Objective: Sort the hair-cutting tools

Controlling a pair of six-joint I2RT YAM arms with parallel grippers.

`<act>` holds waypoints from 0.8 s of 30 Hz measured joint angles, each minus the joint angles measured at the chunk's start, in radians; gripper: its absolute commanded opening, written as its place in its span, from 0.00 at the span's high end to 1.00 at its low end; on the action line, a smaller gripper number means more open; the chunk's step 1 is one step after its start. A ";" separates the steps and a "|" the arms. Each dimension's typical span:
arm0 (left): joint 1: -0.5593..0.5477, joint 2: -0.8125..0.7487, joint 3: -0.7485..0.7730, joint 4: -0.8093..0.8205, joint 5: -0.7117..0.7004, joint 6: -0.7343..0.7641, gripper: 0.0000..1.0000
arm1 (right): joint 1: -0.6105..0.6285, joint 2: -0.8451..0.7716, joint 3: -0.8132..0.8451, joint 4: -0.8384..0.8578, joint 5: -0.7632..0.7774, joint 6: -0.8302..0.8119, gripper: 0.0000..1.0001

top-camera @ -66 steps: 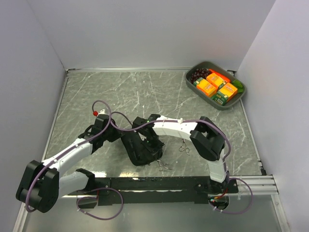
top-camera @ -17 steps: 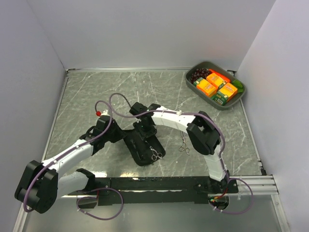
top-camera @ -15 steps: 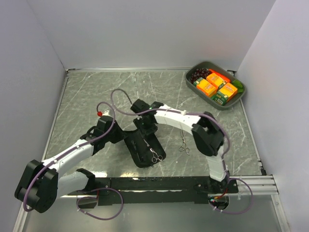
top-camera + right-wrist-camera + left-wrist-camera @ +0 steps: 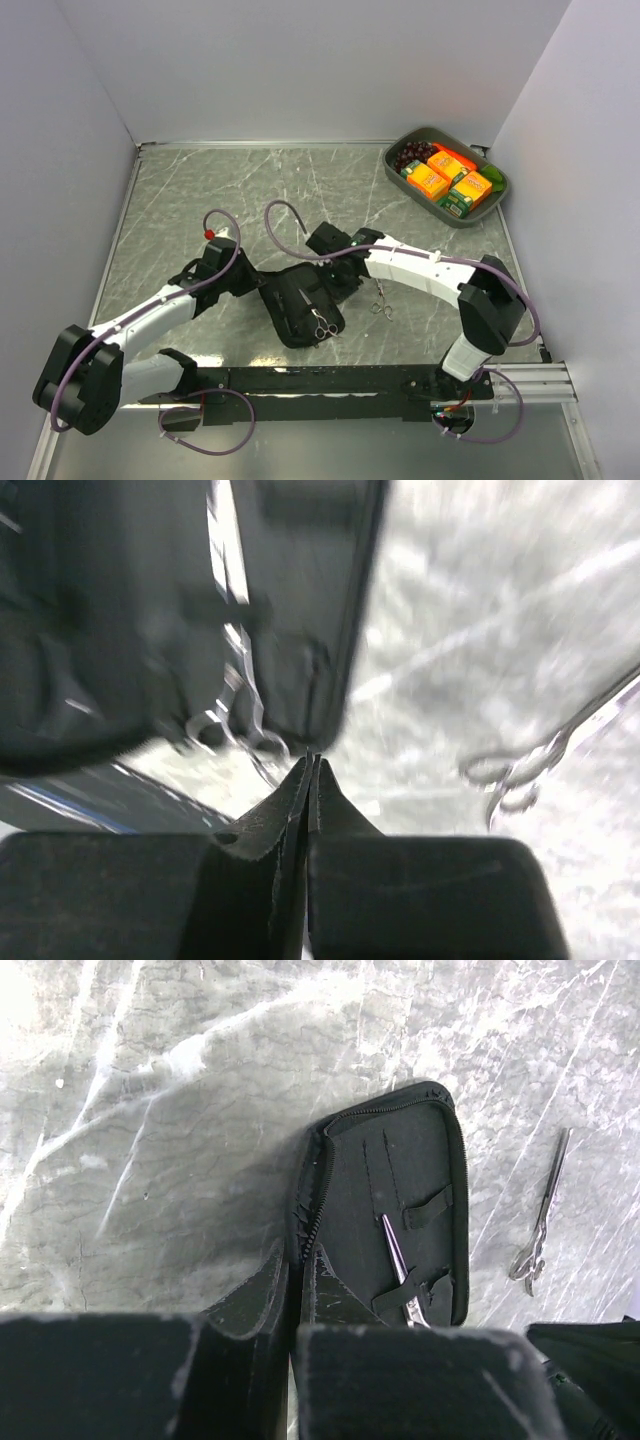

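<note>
A black zip case [image 4: 292,308] lies open near the table's front. One pair of silver scissors [image 4: 320,323] lies inside it under elastic straps, also in the left wrist view [image 4: 400,1265] and, blurred, in the right wrist view [image 4: 235,695]. A second pair of scissors [image 4: 380,300] lies on the table to the case's right, also seen by the left wrist [image 4: 540,1210] and the right wrist [image 4: 525,765]. My left gripper [image 4: 298,1270] is shut on the case's left zipper edge [image 4: 250,285]. My right gripper [image 4: 312,770] is shut and empty just beside the case's right edge [image 4: 340,286]. The black hair clips are not visible.
A grey bin [image 4: 497,205] with orange and green packets and dark grapes stands at the back right. White walls close in the marble table on three sides. A black rail [image 4: 320,382] runs along the front edge.
The scissors that lay by the front edge now sit in the case. My right arm has drawn back from over the case and its elbow has swung right. The left gripper keeps its hold.
</note>
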 measured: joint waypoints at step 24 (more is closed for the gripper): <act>0.000 -0.036 0.009 -0.074 -0.026 -0.032 0.99 | 0.131 0.087 -0.060 -0.009 -0.190 0.076 1.00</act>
